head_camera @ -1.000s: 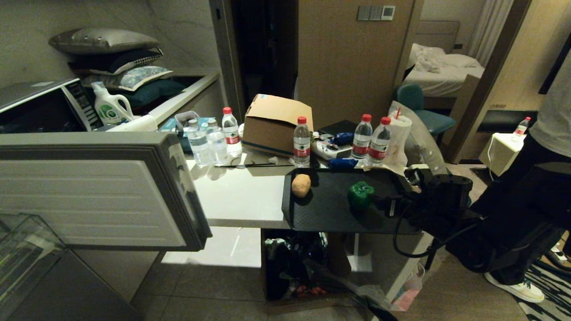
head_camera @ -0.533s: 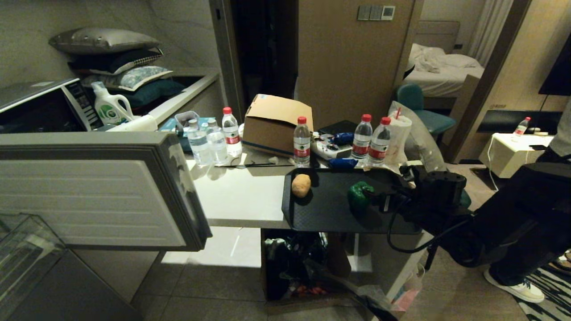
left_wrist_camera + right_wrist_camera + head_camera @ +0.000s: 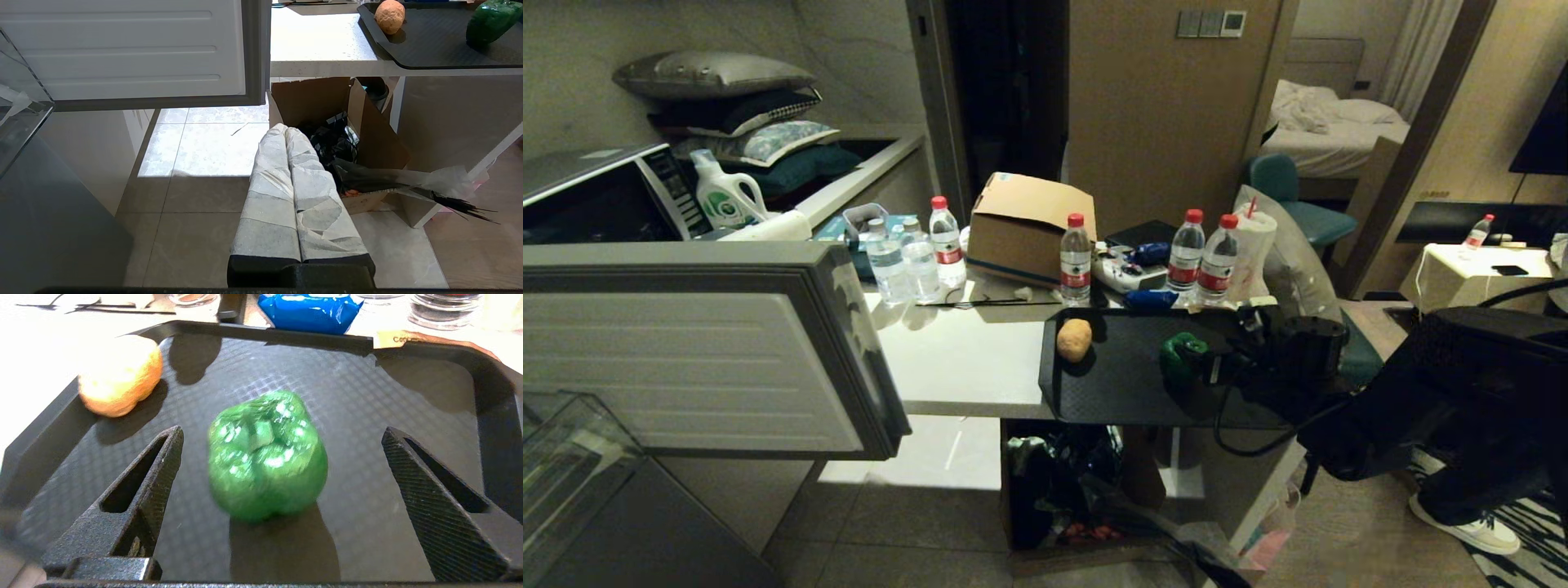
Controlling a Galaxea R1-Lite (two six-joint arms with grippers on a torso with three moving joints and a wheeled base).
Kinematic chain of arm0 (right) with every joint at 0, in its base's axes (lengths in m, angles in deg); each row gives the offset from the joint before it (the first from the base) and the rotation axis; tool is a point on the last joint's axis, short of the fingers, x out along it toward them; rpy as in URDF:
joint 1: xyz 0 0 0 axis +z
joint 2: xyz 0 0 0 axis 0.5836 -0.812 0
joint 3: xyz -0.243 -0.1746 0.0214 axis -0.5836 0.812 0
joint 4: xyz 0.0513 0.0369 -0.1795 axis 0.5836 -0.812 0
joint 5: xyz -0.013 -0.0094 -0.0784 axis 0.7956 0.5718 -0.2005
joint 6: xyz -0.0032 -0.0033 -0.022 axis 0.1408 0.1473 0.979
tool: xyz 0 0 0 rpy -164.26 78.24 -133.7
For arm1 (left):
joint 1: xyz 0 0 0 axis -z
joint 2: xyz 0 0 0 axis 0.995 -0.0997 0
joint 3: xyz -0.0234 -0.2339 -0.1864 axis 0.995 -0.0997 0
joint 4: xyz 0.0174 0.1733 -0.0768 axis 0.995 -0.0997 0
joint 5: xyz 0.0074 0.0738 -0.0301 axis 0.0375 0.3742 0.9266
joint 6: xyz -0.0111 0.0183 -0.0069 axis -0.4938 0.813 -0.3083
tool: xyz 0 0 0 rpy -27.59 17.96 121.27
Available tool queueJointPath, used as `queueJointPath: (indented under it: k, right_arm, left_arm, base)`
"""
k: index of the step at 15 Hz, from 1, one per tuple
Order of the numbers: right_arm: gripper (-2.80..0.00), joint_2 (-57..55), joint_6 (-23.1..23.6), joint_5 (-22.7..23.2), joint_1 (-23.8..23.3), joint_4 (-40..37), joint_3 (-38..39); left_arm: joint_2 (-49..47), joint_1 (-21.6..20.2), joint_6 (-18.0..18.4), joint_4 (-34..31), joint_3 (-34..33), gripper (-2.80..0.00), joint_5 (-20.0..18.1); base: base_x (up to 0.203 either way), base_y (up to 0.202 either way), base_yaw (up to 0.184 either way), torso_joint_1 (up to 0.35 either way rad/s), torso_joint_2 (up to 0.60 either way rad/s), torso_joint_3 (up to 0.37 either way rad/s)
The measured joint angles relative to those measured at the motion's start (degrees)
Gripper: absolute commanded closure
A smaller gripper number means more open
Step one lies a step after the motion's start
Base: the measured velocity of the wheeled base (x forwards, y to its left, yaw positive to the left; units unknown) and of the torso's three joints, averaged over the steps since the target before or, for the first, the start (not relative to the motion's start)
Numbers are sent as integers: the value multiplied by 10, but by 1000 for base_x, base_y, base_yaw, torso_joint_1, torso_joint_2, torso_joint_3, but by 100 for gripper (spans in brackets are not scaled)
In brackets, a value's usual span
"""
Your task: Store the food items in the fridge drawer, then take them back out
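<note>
Cluttered hotel-room counter (image 3: 964,359) ahead of me: water bottles (image 3: 1076,260), a cardboard box (image 3: 1029,224), and at its near right end a black tray (image 3: 1111,392) carrying both food items. On my left the fridge door (image 3: 703,351) stands open, with the clear fridge drawer (image 3: 564,457) showing at the lower left edge, well apart from the tray and with nothing in it that I can see. I have the right gripper (image 3: 282,490) low over the tray with its jaws spread wide, holding nothing; the bell pepper (image 3: 267,453) sits between the two fingers (image 3: 159,477) with clear gaps either side, nearer the one on the potato's side. The potato (image 3: 118,375) lies further along the tray, near its rim. The left gripper (image 3: 300,204) hangs parked over the floor, its padded fingers pressed together on nothing. My worry is the pepper's glossy, rounded skin: if I close off-centre, the nearer finger meets it first and could shove it sideways across the tray or squirt it out of the grip. Coming in too low risks the fingertips scraping the textured tray. A person's leg and shoe (image 3: 1462,523) stand just beside the right arm.
</note>
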Motion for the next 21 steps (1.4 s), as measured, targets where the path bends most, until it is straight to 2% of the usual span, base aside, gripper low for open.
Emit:
queueJointPath:
  k: [21]
  right_arm:
    - [-280, -75, 3, 16, 12, -4, -107]
  left_arm:
    - [0, 0, 0, 0, 0, 0, 0]
  base:
    - [0, 0, 0, 0, 0, 0]
